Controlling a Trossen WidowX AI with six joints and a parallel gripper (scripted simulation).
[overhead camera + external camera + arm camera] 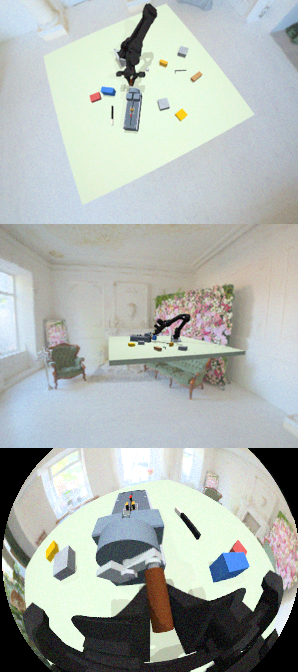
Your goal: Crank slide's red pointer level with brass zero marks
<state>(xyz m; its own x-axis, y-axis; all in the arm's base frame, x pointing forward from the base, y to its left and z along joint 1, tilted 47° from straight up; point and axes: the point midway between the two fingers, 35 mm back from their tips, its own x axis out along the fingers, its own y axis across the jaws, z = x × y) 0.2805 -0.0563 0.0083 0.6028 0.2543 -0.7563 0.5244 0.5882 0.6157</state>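
The machine (128, 125) (139, 339) (127, 537) is a long dark grey body with a rounded blue-grey crank housing at the arm's end. Its red pointer (131, 115) (131, 497) stands off the brass zero marks (132, 109) (133, 505), on the side away from the crank. The crank's brown handle (161, 615) sticks out toward the arm from a light grey crank arm (142, 562). My black gripper (131, 84) (158, 593) is shut on the handle, with a finger on each side. The exterior view is too distant to show the grip.
A blue block (108, 91) (230, 567), a red block (95, 97) (239, 547) and a black-and-white pen-like stick (112, 115) (189, 524) lie on one side. A grey block (164, 104) (64, 563) and a yellow block (181, 115) (52, 550) lie on the other.
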